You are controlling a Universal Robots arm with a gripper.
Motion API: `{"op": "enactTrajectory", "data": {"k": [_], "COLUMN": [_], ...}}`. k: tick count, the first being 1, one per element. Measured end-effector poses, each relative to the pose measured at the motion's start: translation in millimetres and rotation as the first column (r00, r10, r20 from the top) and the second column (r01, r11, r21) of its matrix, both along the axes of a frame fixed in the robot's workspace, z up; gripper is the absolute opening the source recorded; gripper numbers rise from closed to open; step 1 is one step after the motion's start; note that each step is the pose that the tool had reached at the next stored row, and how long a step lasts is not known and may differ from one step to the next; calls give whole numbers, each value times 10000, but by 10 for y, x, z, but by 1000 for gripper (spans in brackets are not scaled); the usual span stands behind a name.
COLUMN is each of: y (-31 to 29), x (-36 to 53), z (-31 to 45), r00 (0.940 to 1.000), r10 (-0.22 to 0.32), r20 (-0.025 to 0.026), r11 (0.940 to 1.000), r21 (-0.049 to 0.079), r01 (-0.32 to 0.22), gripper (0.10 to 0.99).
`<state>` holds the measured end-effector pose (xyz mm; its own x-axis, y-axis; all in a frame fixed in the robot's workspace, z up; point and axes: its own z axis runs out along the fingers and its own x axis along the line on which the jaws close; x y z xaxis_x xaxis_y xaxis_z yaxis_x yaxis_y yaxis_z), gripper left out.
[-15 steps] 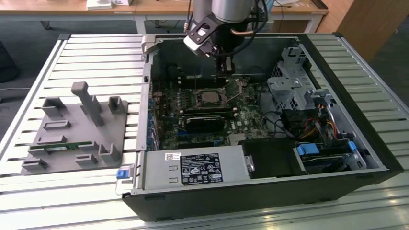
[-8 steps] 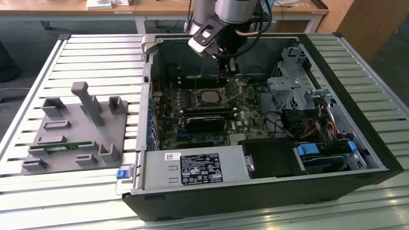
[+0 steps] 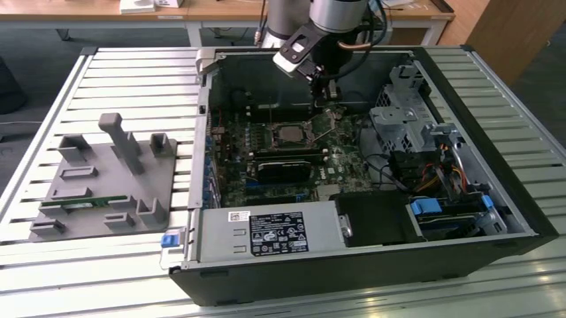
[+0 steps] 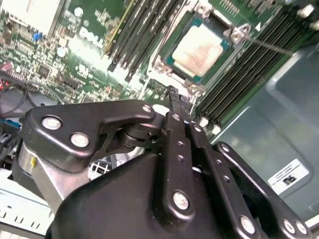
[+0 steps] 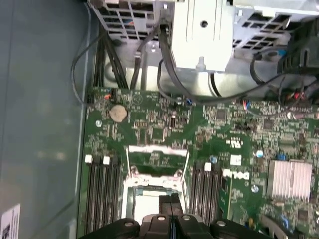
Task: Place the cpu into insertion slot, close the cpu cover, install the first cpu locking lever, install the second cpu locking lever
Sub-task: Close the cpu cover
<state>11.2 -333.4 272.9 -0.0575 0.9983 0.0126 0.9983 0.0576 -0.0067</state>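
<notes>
Claw [image 4: 172, 95] shut, jaws pressed together, gripping nothing. Tips low over board, just beside slot [image 4: 160, 65] edge; contact unclear. One cpu [image 4: 198, 50], pale face up, seated in slot, in far half of open case [image 3: 372, 271] on bench [image 3: 53, 86]. One cover [image 5: 158, 148]: silver frame just right of cpu, board visible through its window. One thin lever [image 4: 271, 47] angled off slot corner.
</notes>
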Motion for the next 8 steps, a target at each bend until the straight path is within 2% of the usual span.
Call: {"op": "enactTrajectory", "data": {"k": [8], "y": [10], "x": [139], "z": [-35], "r00": [10000], "r10": [8], "r20": [-2], "r11": [10000], "r21": [-3], "r01": [-8], "gripper": [106]}}
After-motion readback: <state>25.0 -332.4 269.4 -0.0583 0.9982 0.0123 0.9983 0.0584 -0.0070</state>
